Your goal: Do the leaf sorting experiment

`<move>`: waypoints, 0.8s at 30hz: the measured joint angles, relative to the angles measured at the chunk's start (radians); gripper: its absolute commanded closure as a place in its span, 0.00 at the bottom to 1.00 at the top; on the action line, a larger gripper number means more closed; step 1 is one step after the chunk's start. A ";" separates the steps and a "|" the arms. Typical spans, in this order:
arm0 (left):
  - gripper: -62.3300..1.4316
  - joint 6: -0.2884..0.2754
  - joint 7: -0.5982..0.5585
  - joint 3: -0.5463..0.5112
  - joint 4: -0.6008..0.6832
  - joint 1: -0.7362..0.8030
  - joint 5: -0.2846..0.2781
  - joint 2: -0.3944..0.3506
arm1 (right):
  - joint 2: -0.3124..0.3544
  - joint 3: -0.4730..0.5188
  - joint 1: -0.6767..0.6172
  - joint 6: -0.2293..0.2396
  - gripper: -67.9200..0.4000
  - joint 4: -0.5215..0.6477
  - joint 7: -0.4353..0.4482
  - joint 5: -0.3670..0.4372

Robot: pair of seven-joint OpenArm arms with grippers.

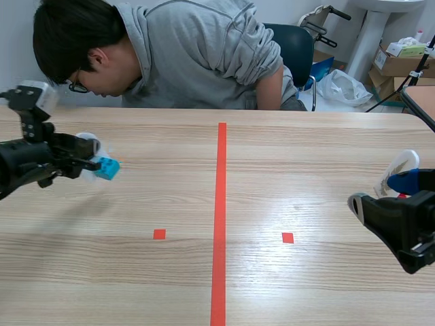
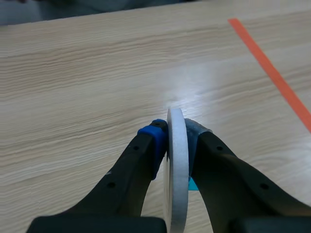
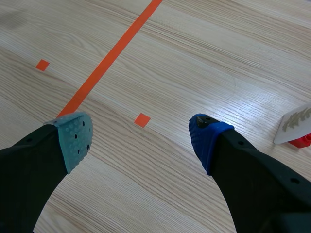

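Observation:
My left gripper (image 1: 95,159) hangs over the table's left side, shut on a thin white card (image 1: 88,144) with a rounded top. A light blue brick (image 1: 107,168) is fixed at the card's foot. The left wrist view shows the white card (image 2: 176,160) edge-on, pressed between the two pads, with a bit of the blue brick (image 2: 193,184) under it. A second white card (image 1: 399,167) with a leaf print stands on a red brick (image 1: 402,195) at the table's right edge. My right gripper (image 1: 382,193) is open and holds nothing. That leaf card (image 3: 295,124) and red brick (image 3: 302,141) lie ahead of the gripper (image 3: 141,136), beside its blue-padded finger.
A person in a grey hoodie (image 1: 197,54) leans over the table's far edge, head (image 1: 75,41) bent near my left arm. Behind stand a chair (image 1: 299,47), a plastic bag (image 1: 343,87) and boxes (image 1: 401,58). Another table's corner (image 1: 421,102) shows at right.

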 measured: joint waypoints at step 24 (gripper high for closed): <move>0.91 0.255 -0.064 -0.113 -0.323 -0.122 0.117 -0.058 | 0.000 0.000 0.000 0.000 0.39 0.000 0.000 0.000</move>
